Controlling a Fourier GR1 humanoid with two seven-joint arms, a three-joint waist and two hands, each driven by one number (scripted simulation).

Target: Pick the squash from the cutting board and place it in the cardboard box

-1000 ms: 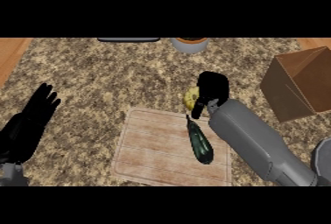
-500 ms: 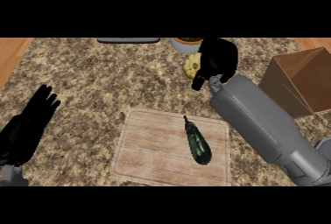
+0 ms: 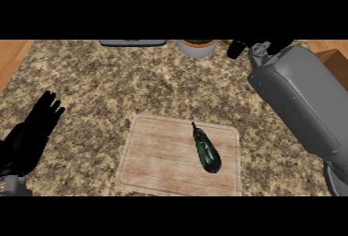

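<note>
Left of the cutting board [image 3: 156,156], the left hand [image 3: 31,133] rests open, fingers straight. On the board's right half lies a dark green vegetable [image 3: 206,150]. Beyond the board stands a pot [image 3: 197,47]. Right of the board, the right hand [image 3: 235,48] is mostly cut off; I cannot tell its hold, and the squash is hidden. Farther right shows the cardboard box [image 3: 338,62].

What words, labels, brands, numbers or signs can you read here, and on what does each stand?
None can be read anywhere in this view.
cutting board: bare wood grain, no print.
cardboard box: the corner in view is blank.
pot: no label.
</note>
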